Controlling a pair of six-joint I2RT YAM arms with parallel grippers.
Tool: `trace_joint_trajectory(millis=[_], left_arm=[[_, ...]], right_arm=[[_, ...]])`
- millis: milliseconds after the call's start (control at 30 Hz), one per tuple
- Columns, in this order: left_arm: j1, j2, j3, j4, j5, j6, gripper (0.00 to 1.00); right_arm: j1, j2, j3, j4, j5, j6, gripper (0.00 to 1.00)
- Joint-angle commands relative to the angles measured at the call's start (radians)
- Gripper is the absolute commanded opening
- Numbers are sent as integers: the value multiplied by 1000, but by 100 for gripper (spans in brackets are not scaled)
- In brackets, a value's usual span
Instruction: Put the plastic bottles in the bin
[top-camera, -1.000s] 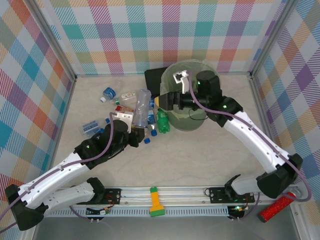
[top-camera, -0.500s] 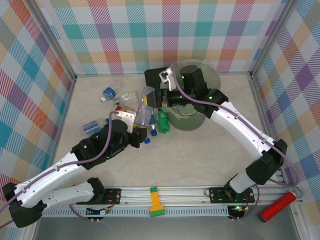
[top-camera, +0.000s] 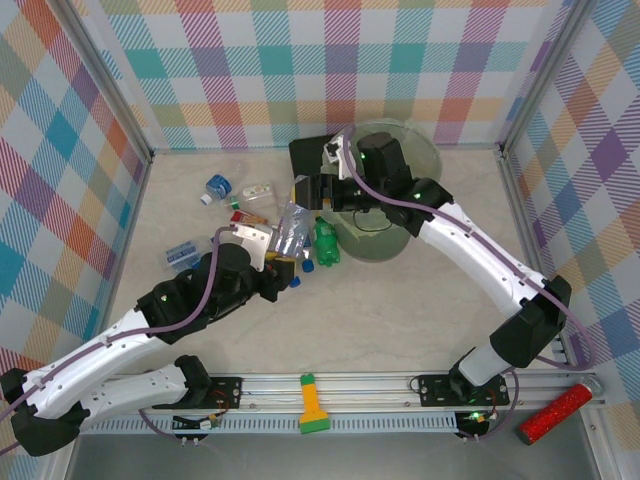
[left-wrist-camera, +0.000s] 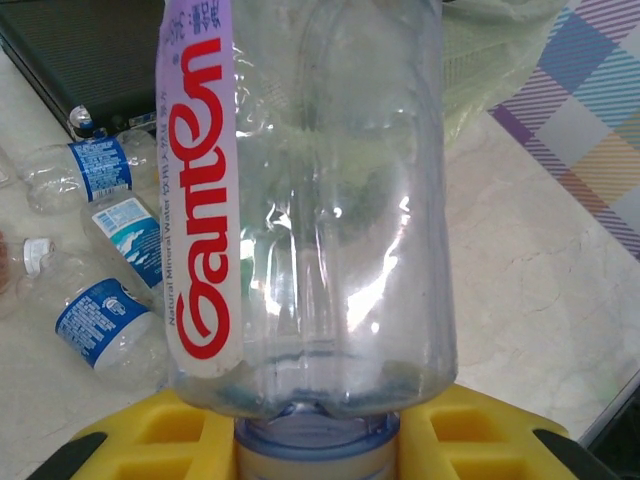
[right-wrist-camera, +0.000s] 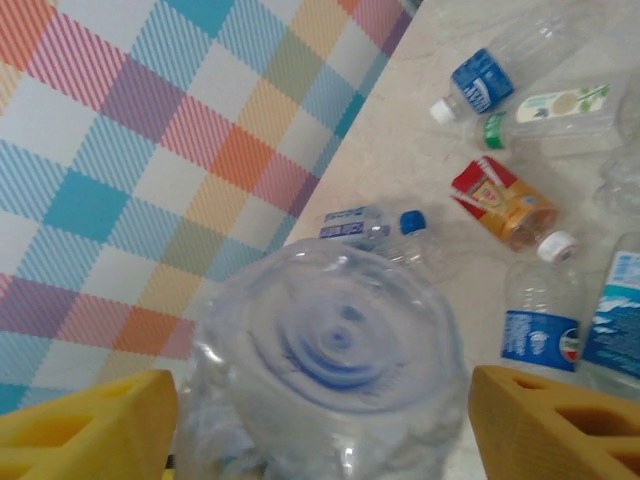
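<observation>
A clear bottle (top-camera: 290, 232) with a red-lettered label is held off the table between both arms. My left gripper (top-camera: 280, 262) is shut on its blue-capped neck, and in the left wrist view the bottle (left-wrist-camera: 330, 200) stands up from the gripper (left-wrist-camera: 315, 425). My right gripper (top-camera: 308, 192) is closing on the other end; its yellow fingers (right-wrist-camera: 90, 420) are on either side of the bottle's base (right-wrist-camera: 330, 350). The grey-green bin (top-camera: 425, 150) stands right behind them. Loose bottles lie on the table: a green one (top-camera: 326, 243), blue-labelled ones (top-camera: 218, 186) and a red-labelled one (right-wrist-camera: 505, 205).
A flat black object (top-camera: 308, 152) lies left of the bin. More bottles (left-wrist-camera: 100, 320) are scattered to the left, one (top-camera: 182, 254) near the left wall. A red glittery cylinder (top-camera: 552, 413) sits at the front right, and a yellow-green tool (top-camera: 312, 405) on the front rail.
My right gripper moved a little left from the bin's edge to the raised bottle and is closing on its base. The left gripper kept its hold and shifted slightly; the bottle now looks more crumpled.
</observation>
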Motion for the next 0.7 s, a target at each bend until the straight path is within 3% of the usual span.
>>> trace_joint_trajectory(millis=[0,133,267,367,500,667], left_arm=[[-7,0,41,32,23,28,30],[-8,-1,43,30,26,28,30],[-8,-2,41,26,19,27,37],[-9,-6,43,23,-2,18,69],[-8,-32,39,28,-27,7,96],[-8,-74,20,38,-69,-7,100]], right_arm=[[10,40,32,52,-128,27,68],[20,57,50,44,-156,23,54],[21,25,28,57,-110,18,53],[20,-14,21,46,-43,-1,53],[9,-76,28,13,77,-47,52],[-25,-154,49,-20,265,-126,52]])
